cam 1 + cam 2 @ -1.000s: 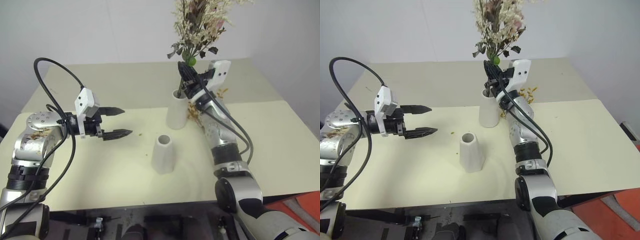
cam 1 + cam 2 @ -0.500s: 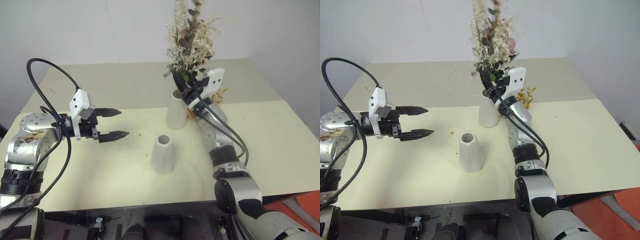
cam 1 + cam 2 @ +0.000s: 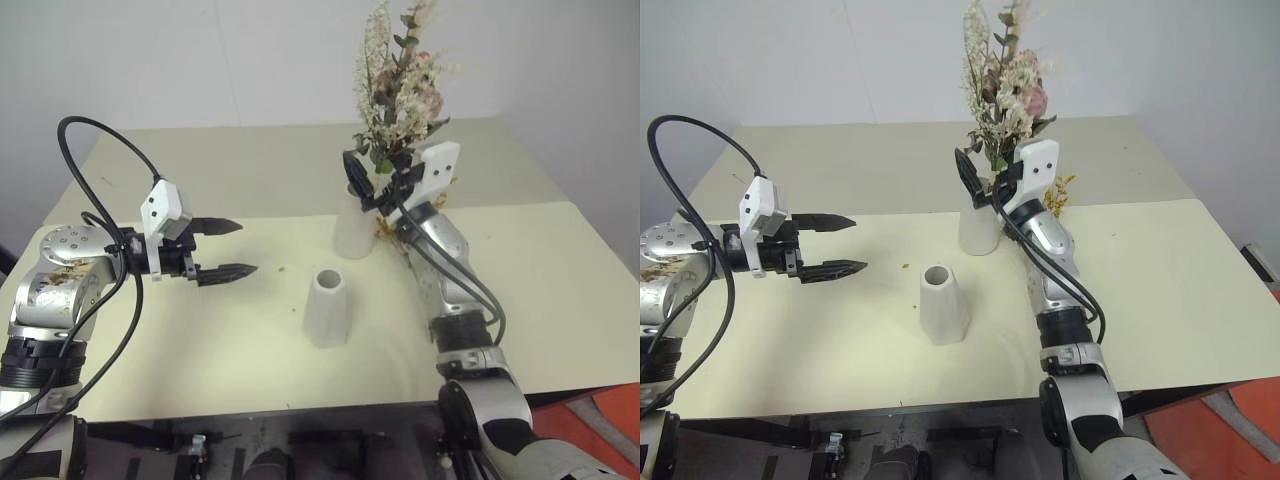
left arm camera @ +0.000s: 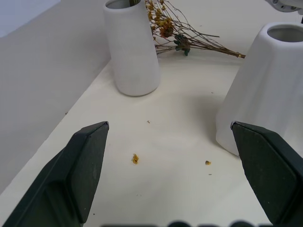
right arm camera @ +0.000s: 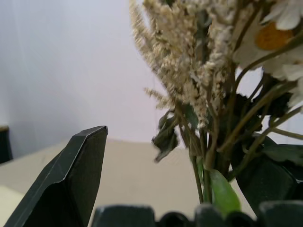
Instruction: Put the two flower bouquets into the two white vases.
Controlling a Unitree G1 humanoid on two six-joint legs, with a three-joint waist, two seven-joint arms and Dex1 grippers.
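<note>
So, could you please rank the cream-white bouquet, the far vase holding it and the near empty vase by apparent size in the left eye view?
1. Cream-white bouquet, clearly the largest.
2. Near empty vase and far vase: they look alike, and nearness to the camera makes ranking unsure.

Spread pincer (image 4: 173, 175), two white vases (image 4: 134, 47), yellow-orange bouquet (image 4: 184, 35) lying beyond

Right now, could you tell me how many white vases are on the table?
2. The far vase stands by the right tool and holds the cream-white bouquet; the near vase stands empty at mid-table.
</note>
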